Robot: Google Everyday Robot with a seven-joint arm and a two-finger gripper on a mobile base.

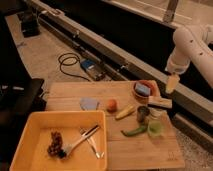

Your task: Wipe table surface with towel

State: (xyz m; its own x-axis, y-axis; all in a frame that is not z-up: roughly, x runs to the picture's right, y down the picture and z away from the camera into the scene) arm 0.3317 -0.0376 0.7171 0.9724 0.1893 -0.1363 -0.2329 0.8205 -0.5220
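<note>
I read this as a robot lab: concrete floor (42, 52), loose cable (69, 64), metal rail (105, 42) — gripper (171, 84) hangs above the tabletop's (150, 150) far-right edge.

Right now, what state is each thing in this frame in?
pincer: raised beside the table's far right edge, away from the towel
blue towel: folded, lying flat on the table, untouched
red bowl: upright, holding a blue sponge
metal cup: upright
green cup: upright
yellow bin: upright, holding utensils
</note>
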